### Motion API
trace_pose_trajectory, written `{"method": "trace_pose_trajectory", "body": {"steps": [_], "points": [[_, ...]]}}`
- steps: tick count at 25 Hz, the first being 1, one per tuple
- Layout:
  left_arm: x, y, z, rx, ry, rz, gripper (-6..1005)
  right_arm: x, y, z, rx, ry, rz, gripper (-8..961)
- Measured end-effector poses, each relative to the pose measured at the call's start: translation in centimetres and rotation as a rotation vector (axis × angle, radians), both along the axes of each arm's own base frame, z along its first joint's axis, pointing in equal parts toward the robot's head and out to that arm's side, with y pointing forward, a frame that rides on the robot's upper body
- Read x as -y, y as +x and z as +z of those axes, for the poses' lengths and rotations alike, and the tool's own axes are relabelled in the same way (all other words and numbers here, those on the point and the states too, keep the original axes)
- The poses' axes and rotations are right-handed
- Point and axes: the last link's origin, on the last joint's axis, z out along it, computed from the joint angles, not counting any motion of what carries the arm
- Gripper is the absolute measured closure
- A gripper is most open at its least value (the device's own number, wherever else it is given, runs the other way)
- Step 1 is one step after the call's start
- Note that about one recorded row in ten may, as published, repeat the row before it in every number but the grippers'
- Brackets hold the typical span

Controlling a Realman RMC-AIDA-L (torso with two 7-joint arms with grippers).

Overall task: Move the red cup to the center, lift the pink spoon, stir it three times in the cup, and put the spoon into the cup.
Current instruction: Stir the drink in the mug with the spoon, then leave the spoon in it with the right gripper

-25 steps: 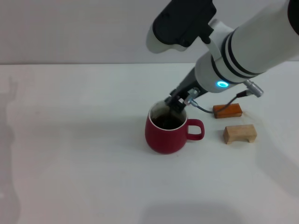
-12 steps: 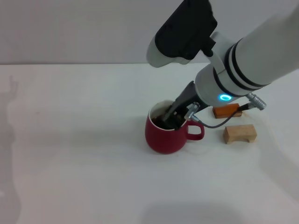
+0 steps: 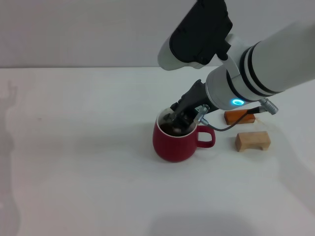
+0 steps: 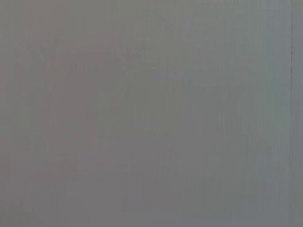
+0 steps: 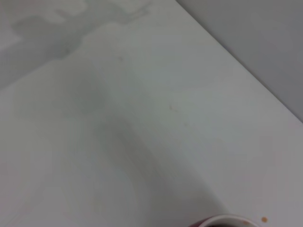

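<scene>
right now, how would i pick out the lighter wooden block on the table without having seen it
Start at the rounded dark red ceramic mug in the middle of the white table, where the right gripper reaches into its mouth. Follow the mug's loop handle toward the robot's right to two small blocks. The one you want is the pale tan wooden block, nearer the robot than the flat orange-brown block.

Cup point(image 3: 174, 143): near the middle of the table point(image 3: 74, 162), handle pointing right.
Right gripper point(image 3: 178, 119): reaching down into the cup's mouth from the right.
Arched block point(image 3: 252, 140): right of the cup.
Flat block point(image 3: 239, 116): just behind the arched block.
</scene>
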Motion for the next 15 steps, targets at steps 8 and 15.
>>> {"method": "trace_pose_trajectory", "body": {"steps": [8,15], "points": [[0.06,0.04,-0.1,0.001,0.001,-0.001,156,0.27,0.02,-0.2,-0.014,-0.009,0.013,676],[0.15,-0.02,-0.12,0.005,0.002,-0.001,156,0.2,-0.14,-0.05,-0.07,0.169,0.212,671]]}}
